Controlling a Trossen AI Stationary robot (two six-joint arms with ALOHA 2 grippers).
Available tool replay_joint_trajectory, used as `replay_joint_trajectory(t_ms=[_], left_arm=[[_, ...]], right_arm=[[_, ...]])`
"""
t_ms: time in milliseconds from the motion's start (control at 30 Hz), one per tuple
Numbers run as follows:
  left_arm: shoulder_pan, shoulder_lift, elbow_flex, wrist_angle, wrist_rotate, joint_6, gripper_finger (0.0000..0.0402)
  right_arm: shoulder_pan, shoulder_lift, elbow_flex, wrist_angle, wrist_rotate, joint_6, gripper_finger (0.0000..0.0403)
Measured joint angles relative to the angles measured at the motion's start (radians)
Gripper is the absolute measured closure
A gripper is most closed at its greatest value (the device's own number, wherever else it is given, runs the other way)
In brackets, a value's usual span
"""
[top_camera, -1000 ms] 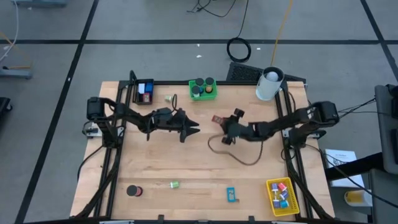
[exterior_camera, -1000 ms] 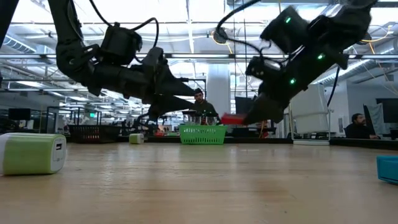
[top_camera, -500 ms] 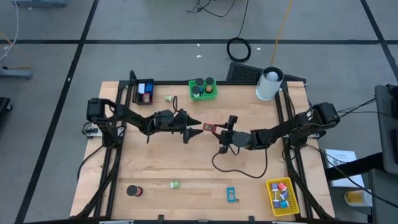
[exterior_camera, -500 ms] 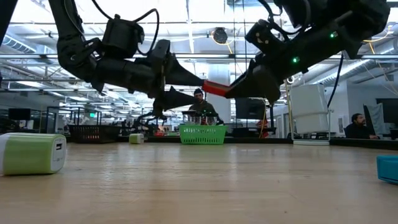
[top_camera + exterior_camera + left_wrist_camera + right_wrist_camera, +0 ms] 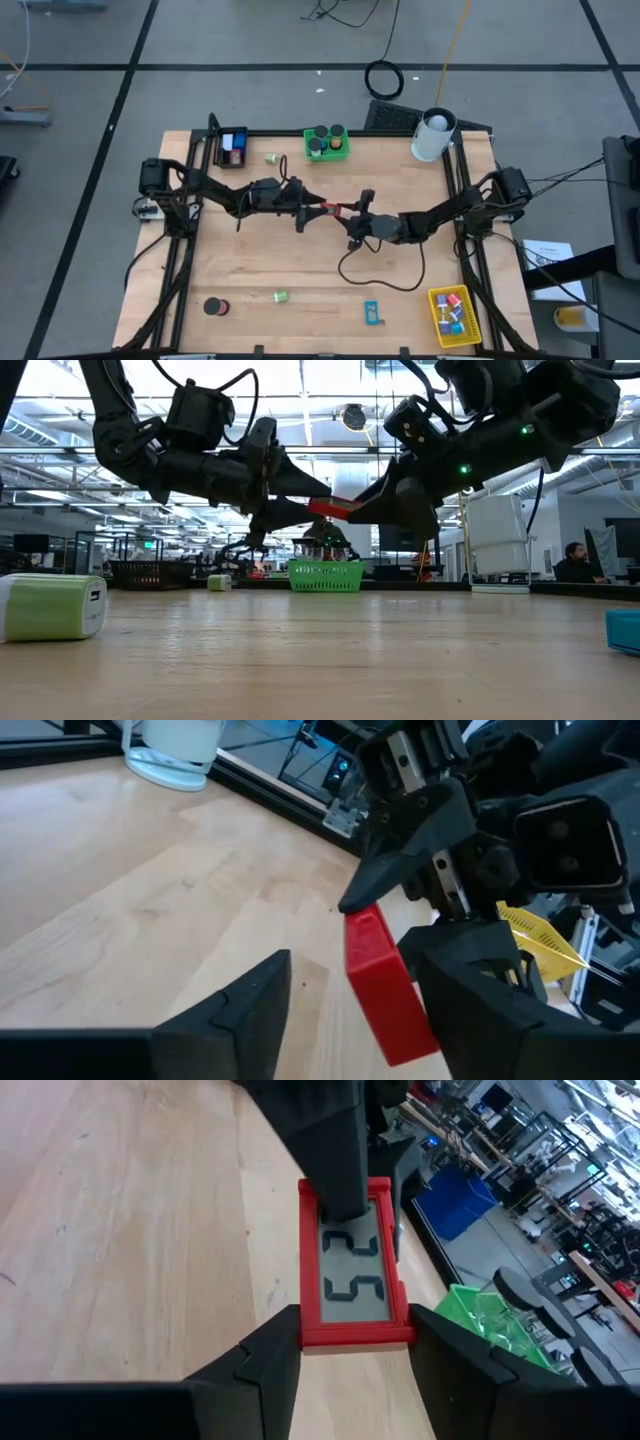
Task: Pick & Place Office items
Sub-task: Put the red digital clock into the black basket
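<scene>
The left gripper [image 5: 312, 210] hangs above mid-bench with its fingers spread, one on each side of the red block [image 5: 330, 208]. In the left wrist view the block [image 5: 385, 982] sits in the gap nearer one finger; I cannot tell whether either touches it. The block is a small red-framed display showing digits [image 5: 352, 1276]. It looks like a handover in mid-air: the right gripper [image 5: 345, 212] has it pinched at its far end and offers the free end to the left. The pose suits that, since the black bin [image 5: 231, 148] with like blocks stands at the left arm's back corner.

The rest lie well apart on the bench [image 5: 400, 180]: a black roll [image 5: 213, 306], a green-and-white USB charger and a cyan piece [image 5: 372, 313] along the front edge, another such charger [image 5: 271, 157] by the black bin, a green bin [image 5: 326, 143] at the back, a yellow bin [image 5: 450, 314] at the front right.

The bench is pale wood in a dark frame, with a white cylinder [image 5: 433, 135] at its back right. Behind is a bright open workshop with racks, and a person [image 5: 573, 563] far off at right.
</scene>
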Motion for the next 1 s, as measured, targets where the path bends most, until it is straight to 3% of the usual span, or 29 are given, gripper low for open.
replay_joint_trajectory(t_ms=[433,633,867,1000], left_arm=[[-0.007,0.0,0.0,-0.005,0.005,0.031,0.0315],[-0.007,0.0,0.0,0.0,0.006,0.092,0.0322],[0.005,0.001,0.0,-0.023,0.005,0.128,0.0331],[0.028,-0.002,-0.002,-0.032,0.007,0.145,0.0332]], right_arm=[[0.001,0.0,0.0,0.013,0.001,-0.027,0.0239],[0.001,-0.001,0.001,0.027,0.005,0.001,0.021],[0.045,-0.016,0.002,0.035,0.189,-0.028,0.0126],[0.097,-0.056,0.002,0.032,0.291,-0.102,0.0099]])
